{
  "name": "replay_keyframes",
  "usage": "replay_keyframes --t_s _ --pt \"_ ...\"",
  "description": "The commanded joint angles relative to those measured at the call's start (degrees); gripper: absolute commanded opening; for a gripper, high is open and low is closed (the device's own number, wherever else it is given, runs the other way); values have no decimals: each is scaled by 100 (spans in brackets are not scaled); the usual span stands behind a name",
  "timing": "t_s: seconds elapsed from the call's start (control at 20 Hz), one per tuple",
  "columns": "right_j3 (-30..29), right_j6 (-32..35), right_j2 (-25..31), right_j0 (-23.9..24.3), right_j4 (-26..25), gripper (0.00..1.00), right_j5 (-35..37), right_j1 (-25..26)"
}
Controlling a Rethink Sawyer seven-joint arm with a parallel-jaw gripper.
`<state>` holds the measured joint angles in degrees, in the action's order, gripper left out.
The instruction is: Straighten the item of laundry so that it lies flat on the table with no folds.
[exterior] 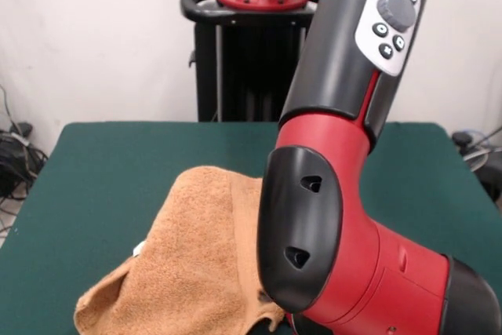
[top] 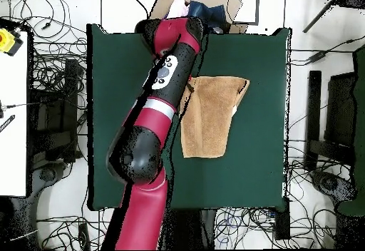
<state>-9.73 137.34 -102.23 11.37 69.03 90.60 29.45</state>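
Observation:
The item of laundry (exterior: 196, 264) is an orange-tan towel lying on the green table (exterior: 110, 162), rumpled, with a woven band along its right side and a bunched lower left corner. From above, the towel (top: 207, 116) lies right of the arm on the table (top: 256, 170), a woven band along one long edge and its upper right corner turned in. My red and black arm (exterior: 329, 217) crosses over the towel's edge and fills the near right of the front view. The arm's end link (top: 175, 38) reaches toward the table's far edge. The gripper is hidden beneath the arm.
The black pedestal (exterior: 243, 45) stands behind the table. Cables (top: 50, 70) lie on the floor all round the table. A cardboard box with cloth items (top: 203, 7) sits past the far edge, and a white bench (top: 13, 105) stands at the left.

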Motion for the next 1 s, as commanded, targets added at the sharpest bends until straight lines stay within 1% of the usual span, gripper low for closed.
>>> replay_keyframes --t_s 0.05,0.15,0.25,0.35,0.45,0.55,0.65,0.7,0.8,0.9,1.0 --pt "349 1275 -652 -58 667 100 -566 590" --pt "361 1200 -734 -59 620 100 -575 583" --pt "284 1158 -587 -125 467 100 -733 569" --pt "153 994 -241 -224 233 100 -800 556" --pt "-201 708 450 -468 -208 100 -956 511" --pt "-962 229 1437 -925 -783 100 -1308 347" --pt "-1941 -352 2413 -1429 -1295 100 -1808 40" --pt "-2370 -604 2804 -1616 -1497 100 -2073 -128" --pt "-3091 -1031 3473 -1866 -1824 100 -2577 -480" --pt "-3730 -1370 4024 -2021 -2129 100 -3097 -867" --pt "-4378 -1677 4560 -2136 -2379 100 -3731 -1364"
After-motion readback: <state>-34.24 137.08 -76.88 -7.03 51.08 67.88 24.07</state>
